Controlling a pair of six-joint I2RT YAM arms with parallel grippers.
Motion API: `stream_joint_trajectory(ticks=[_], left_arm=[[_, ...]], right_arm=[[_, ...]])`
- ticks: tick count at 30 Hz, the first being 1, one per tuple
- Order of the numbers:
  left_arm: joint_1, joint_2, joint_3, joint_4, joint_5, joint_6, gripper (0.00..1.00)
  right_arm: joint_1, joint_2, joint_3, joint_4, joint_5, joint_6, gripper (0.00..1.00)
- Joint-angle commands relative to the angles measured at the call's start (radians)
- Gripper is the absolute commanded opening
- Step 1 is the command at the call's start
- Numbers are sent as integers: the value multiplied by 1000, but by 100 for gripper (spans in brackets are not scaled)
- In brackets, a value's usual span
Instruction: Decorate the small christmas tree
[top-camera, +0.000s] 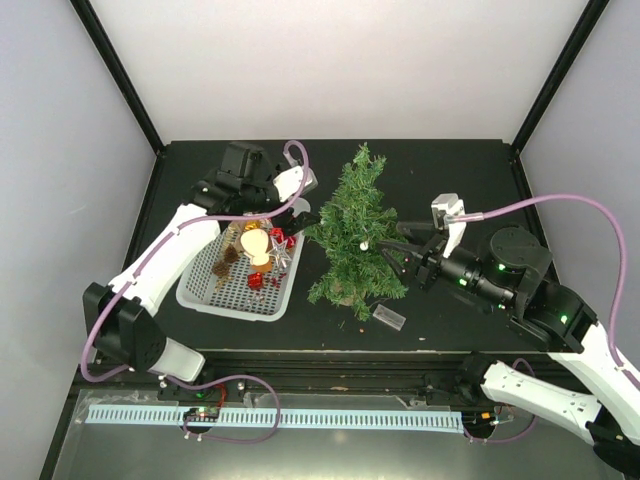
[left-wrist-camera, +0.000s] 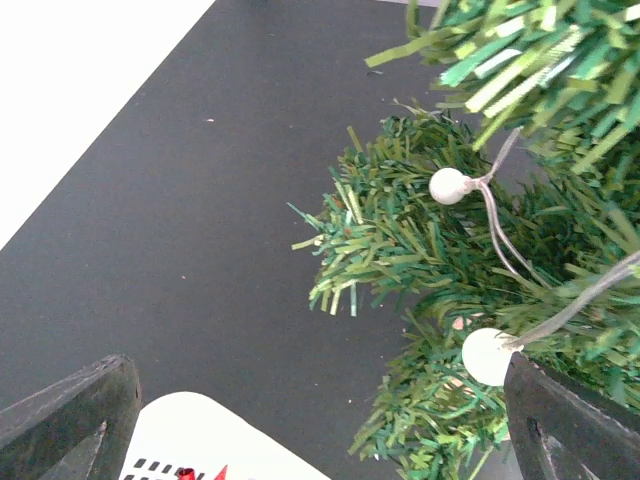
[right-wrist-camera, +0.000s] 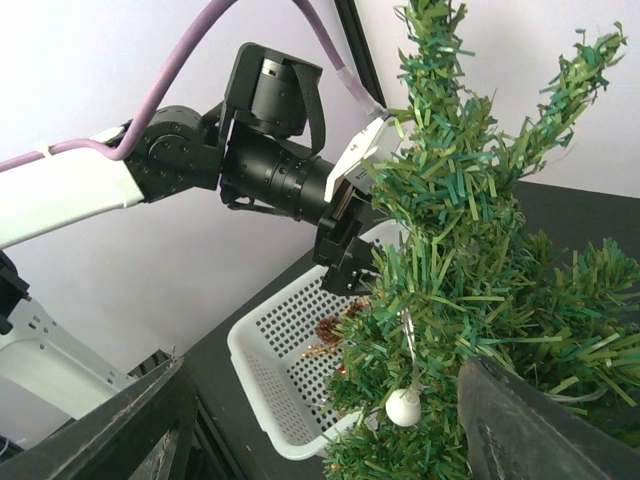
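While seemingly poised to pick, holds left gripper (left-wrist-camera: 320, 425) wide apart over the far right corner of the white perforated plastic basket (top-camera: 205, 296). Straddles the bristly dark-green small christmas tree (top-camera: 355, 235), just right of that basket, with right gripper (top-camera: 398, 258) jaws spread, likely to steady it.

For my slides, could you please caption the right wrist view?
The small christmas tree, white bead hung, inside open right gripper; left gripper near white basket.

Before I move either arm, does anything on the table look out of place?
One thing: a small clear plastic piece lies loose on the table, just right of the base of the small christmas tree, outside the white basket. The tree itself looks upright.
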Motion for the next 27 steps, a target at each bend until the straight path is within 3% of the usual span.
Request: stream_joint_trajectory(ticks=[1, 16, 22, 27], left_arm=[[-7, 34, 61, 24, -9, -1, 99], [-19, 97, 121, 63, -37, -35, 99], [-10, 66, 35, 106, -291, 14, 99], [44, 17, -32, 120, -307, 8, 99]], right_arm=[[4, -7, -20, 23, 32, -19, 72], [4, -13, -56, 56, 58, -26, 73], [4, -13, -61, 51, 76, -34, 73], [3, -30, -83, 79, 82, -24, 73]])
